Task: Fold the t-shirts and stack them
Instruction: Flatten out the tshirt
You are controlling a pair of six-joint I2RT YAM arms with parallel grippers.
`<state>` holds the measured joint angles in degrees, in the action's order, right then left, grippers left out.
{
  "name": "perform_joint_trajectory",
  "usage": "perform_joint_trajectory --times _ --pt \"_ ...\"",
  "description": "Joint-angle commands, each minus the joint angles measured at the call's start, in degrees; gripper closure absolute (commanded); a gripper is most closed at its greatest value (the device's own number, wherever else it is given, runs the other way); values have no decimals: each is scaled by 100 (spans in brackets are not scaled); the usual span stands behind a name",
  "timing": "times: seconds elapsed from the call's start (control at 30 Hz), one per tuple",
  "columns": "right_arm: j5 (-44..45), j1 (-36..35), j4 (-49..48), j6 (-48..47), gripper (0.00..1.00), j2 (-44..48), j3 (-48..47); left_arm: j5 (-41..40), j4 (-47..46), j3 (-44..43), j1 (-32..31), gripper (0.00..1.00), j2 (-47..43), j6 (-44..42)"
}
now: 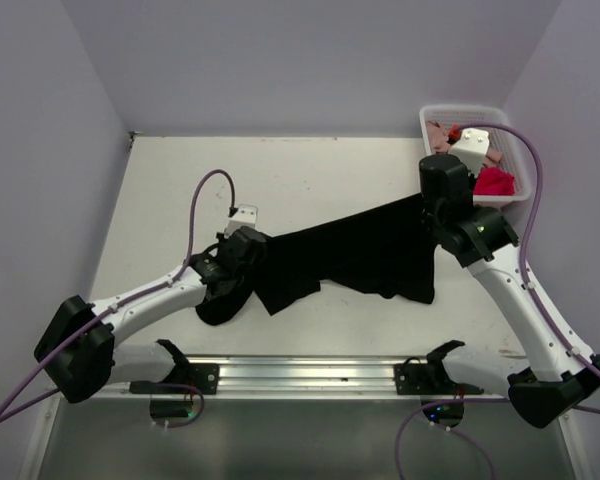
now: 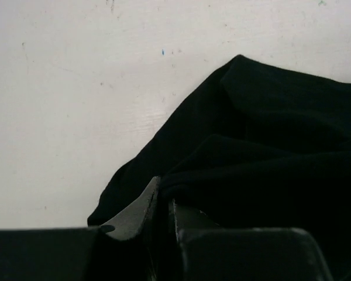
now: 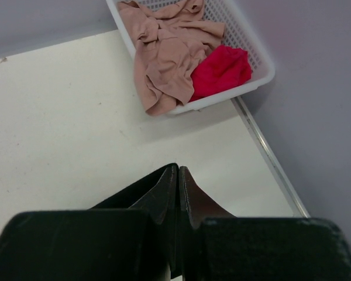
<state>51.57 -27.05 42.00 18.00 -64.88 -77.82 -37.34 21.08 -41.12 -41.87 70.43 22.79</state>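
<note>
A large black t-shirt (image 1: 350,255) is held stretched above the middle of the table. My left gripper (image 1: 246,241) is shut on its left end, and black cloth (image 2: 269,129) fills the gap between the jaws (image 2: 164,190). A bunch of the shirt hangs below that grip. My right gripper (image 1: 432,200) is shut on the shirt's upper right corner. In the right wrist view the jaws (image 3: 179,170) meet, with a black cloth edge (image 3: 134,190) beside the left finger. A dusty pink t-shirt (image 3: 164,52) and a red t-shirt (image 3: 222,67) lie crumpled in the basket.
The white lattice basket (image 3: 251,82) stands at the table's back right corner (image 1: 460,110), just beyond my right gripper. Purple walls close the table on three sides. A metal rail (image 1: 300,372) with both arm bases runs along the near edge.
</note>
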Motion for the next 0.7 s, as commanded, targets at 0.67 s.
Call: perform_joint_trajectory --times 0.67 --pt "-305 24 -174 195 100 -16 276 271 -3171 -2425 750 100 2439 -1452"
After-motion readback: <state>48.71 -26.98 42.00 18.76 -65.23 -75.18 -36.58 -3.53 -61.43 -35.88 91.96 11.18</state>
